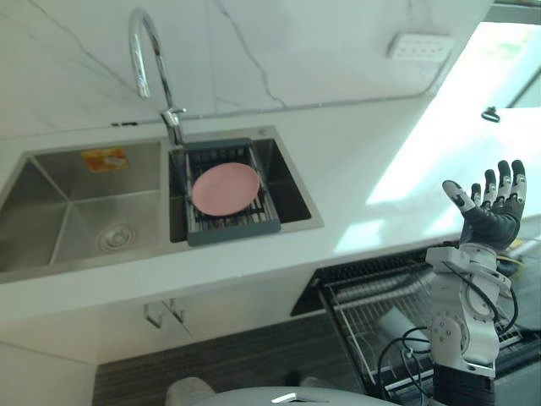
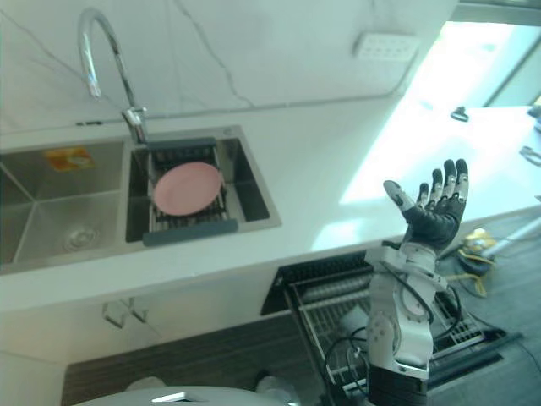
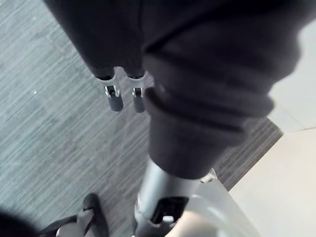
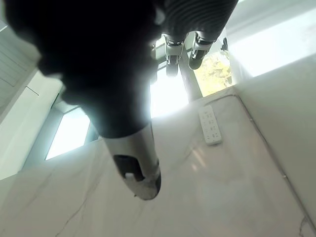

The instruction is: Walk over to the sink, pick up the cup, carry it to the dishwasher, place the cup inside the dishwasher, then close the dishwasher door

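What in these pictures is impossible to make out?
Dishwasher rack: the eye views' lower edge cuts it off, and the forearm below the right hand covers part of it.
Sink rack: the pink plate covers its middle in both eye views.
Orange sticker: its print is too small to read.
Left hand: its dark cover blocks most of it in the left wrist view.

The right hand (image 1: pixel 490 222), at four o'clock in the head views, has a dark ribbed cover over its palm and wrist. Its fingers (image 1: pixel 505 182) are silver with dark tips. At five o'clock, the right forearm (image 1: pixel 461 326) is silver-grey and blocky with rounded housings. The left hand (image 3: pixel 207 94) has the same dark ribbed cover and a silver thumb (image 3: pixel 163 207).
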